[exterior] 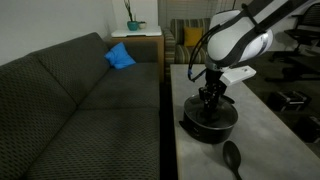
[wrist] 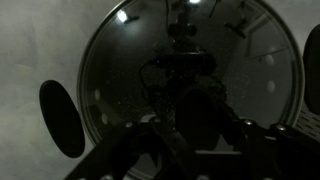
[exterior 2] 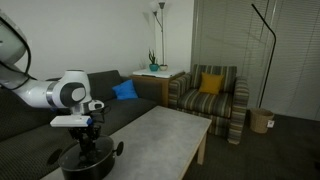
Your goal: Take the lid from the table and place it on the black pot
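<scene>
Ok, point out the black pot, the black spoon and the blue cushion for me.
black pot (exterior: 210, 127): an exterior view, front wall
black spoon (exterior: 232, 156): an exterior view, oval bowl
blue cushion (exterior: 120, 57): an exterior view, its middle

In both exterior views the table (exterior: 270, 130) was looked along from the end where the black pot (exterior: 210, 124) sat, with the sofa (exterior: 80, 90) shared on the left. The wrist view was pointed straight down at that pot, super close up.
</scene>
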Motion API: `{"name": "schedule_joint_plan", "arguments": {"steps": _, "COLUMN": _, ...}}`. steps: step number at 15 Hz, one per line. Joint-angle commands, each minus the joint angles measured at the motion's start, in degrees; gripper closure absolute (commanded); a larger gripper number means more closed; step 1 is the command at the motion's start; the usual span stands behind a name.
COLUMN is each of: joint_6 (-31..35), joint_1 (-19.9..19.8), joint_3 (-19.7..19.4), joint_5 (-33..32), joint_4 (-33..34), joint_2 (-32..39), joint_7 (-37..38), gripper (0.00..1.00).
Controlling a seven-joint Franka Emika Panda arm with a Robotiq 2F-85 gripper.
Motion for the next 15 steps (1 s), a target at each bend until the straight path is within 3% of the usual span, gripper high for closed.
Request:
{"name": "schedule_joint_plan", "arguments": {"steps": 1, "joint_6": 0.5, "joint_1": -0.1, "joint_3": -0.3, "joint_5": 0.2, "joint_4": -4.5, "joint_2": -2.3, "joint_7": 1.4, "gripper": 0.13}}
{"name": "schedule_joint_plan", "arguments": {"steps": 4, "joint_6": 2.3, "joint_1": -0.1, "joint_3": -0.3, "joint_5": 0.1, "joint_4": -7.3, "joint_2": -3.9, "joint_7": 2.4, "gripper": 0.0}}
{"name": "schedule_joint_plan", "arguments": {"steps": 15, "joint_6": 12.4, "joint_1": 3.9, "joint_3": -1.4, "joint_5": -1.4, "joint_4": -23.6, "joint_2": -14.4, "joint_7": 3.4, "gripper": 0.0}}
